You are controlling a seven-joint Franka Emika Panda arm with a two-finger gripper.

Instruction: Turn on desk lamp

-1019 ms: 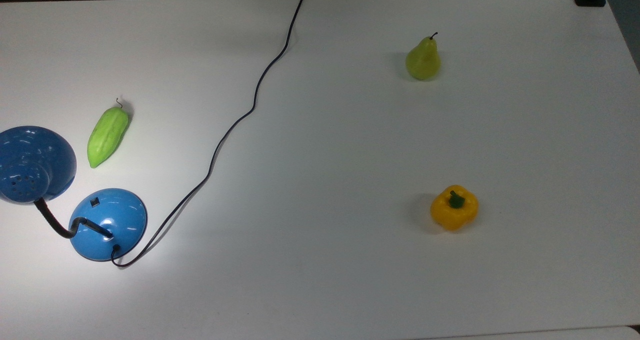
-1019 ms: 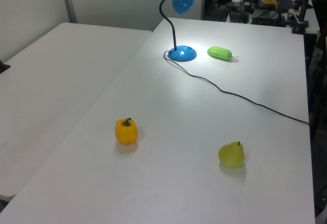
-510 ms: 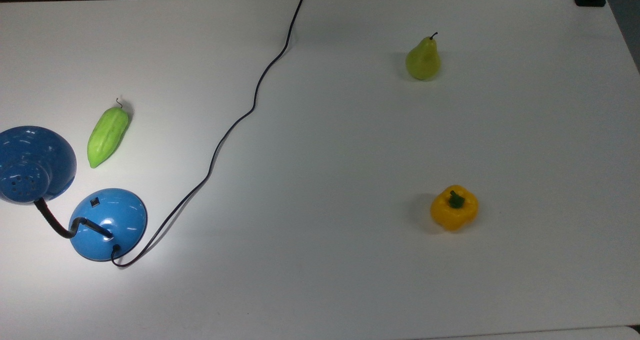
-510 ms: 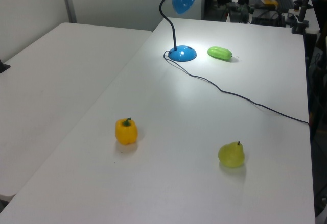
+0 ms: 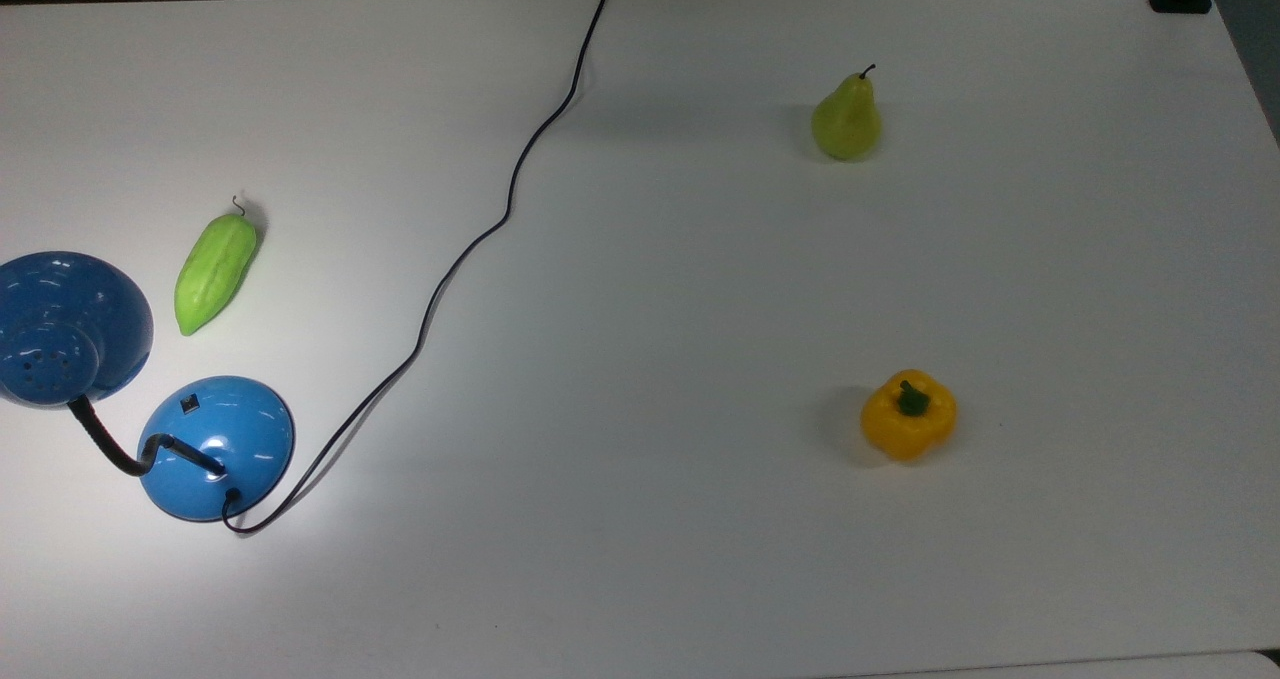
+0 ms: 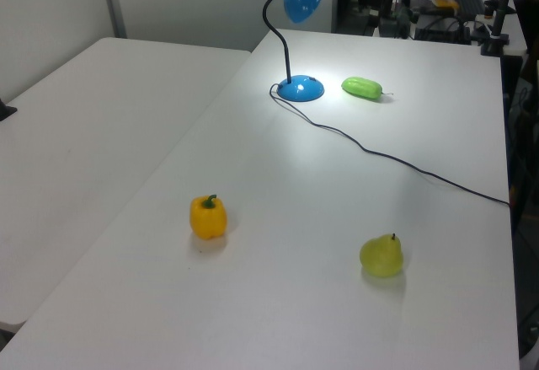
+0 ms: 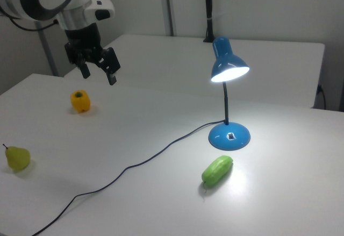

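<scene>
Glowing brightly over a white tabletop (image 7: 279, 193), desk lamp (image 7: 229, 134) with blue domed base, black bendy neck and blue bell shade, lit, bright pool of light around the base. Small black switch (image 7: 230, 136) on top of the base. Just beside the base, toward the right view's lower left: green cucumber-like vegetable (image 7: 217, 170), lying flat, not touching the lamp. Running from the base across the tabletop to its edge: long black cord (image 5: 480, 239). Well apart from the lamp: yellow bell pepper (image 7: 80, 101) and green pear (image 7: 17, 157), both upright. Hanging in the air above the tabletop, well away from the lamp and near the pepper: robot arm's pincer (image 7: 99, 73), fingers spread, holding nothing.
</scene>
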